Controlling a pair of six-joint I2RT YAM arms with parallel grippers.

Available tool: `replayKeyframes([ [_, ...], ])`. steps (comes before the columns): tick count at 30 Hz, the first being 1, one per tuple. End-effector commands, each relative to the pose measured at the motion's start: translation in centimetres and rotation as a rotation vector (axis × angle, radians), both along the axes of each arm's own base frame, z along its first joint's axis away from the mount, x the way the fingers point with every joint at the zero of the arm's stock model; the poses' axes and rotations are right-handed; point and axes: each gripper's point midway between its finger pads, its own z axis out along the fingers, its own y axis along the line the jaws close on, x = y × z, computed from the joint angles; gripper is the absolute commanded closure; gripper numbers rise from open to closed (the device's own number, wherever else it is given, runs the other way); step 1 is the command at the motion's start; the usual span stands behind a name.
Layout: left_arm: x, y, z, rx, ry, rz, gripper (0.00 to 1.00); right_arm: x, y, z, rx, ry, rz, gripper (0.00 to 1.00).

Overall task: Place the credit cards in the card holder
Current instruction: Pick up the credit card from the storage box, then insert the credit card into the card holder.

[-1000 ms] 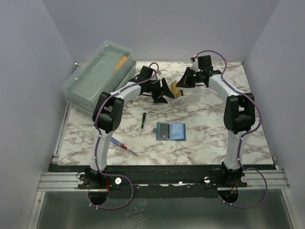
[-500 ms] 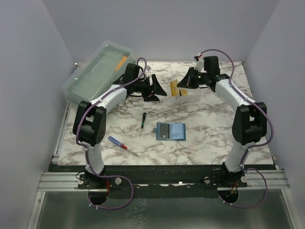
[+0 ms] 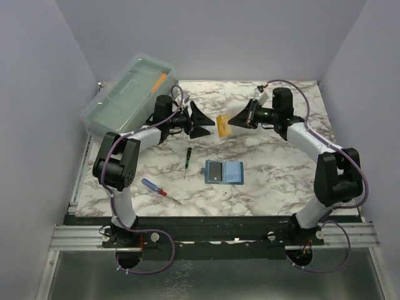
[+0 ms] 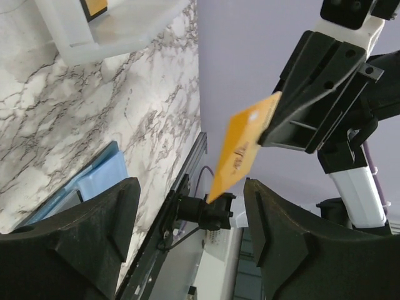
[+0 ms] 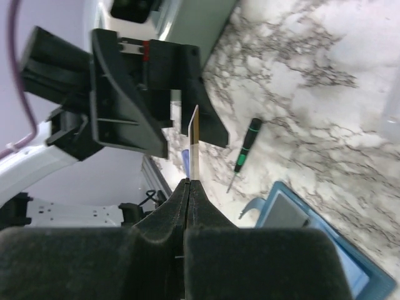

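Observation:
My right gripper (image 3: 240, 117) is shut on an orange credit card (image 3: 223, 124) and holds it above the table, sticking out to the left. In the right wrist view the card (image 5: 195, 144) shows edge-on between the shut fingertips (image 5: 189, 184). My left gripper (image 3: 200, 120) is open and empty, facing the card from the left. In the left wrist view the card (image 4: 244, 147) hangs just beyond the open left gripper (image 4: 190, 237). The teal card holder (image 3: 224, 172) lies open mid-table with a dark card in its left side. It also shows in the right wrist view (image 5: 312, 244).
A small translucent white tray (image 4: 119, 28) with another orange card (image 4: 94, 6) sits on the marble. A big clear lidded box (image 3: 128, 100) stands at the back left. A green screwdriver (image 3: 187, 157) and a red-and-blue screwdriver (image 3: 156, 187) lie left of the holder.
The two grippers were close together around the card; now the left gripper has drawn back to the left and is open. The right gripper keeps the card.

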Motion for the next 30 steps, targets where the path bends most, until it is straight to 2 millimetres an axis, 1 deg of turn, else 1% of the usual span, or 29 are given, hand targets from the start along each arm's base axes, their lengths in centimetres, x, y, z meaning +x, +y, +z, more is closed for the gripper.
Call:
replayKeyframes([
  [1, -0.9, -0.4, 4.3, -0.092, -0.126, -0.02, 0.26, -1.5, 1.0, 4.4, 0.13, -0.075, 0.053, 1.0],
  [6, -1.5, -1.0, 6.0, -0.166, -0.167, -0.017, 0.33, -1.8, 1.1, 4.8, 0.16, -0.075, 0.051, 1.0],
  [10, -2.2, -1.1, 7.2, -0.252, -0.174, -0.014, 0.39, -1.8, 1.2, 4.9, 0.174, -0.076, 0.048, 1.0],
  [21, -2.8, -2.2, 7.4, -0.285, -0.171, -0.029, 0.63, -2.1, 1.1, 4.4, 0.19, -0.058, 0.034, 1.0],
  [24, -2.8, -2.5, 7.2, -0.285, -0.167, -0.031, 0.73, -2.3, 1.1, 4.3, 0.194, -0.054, 0.031, 1.0],
  [25, -2.8, -2.5, 7.1, -0.285, -0.165, -0.03, 0.78, -2.3, 1.1, 4.2, 0.193, -0.054, 0.031, 1.0],
  [28, -3.0, -2.5, 6.6, -0.278, -0.159, -0.029, 0.98, -2.5, 0.9, 3.9, 0.174, -0.049, 0.021, 1.0],
  [30, -3.4, -2.3, 5.6, -0.248, -0.141, -0.036, 1.0, -2.7, 0.5, 2.7, 0.122, -0.036, 0.007, 0.98],
])
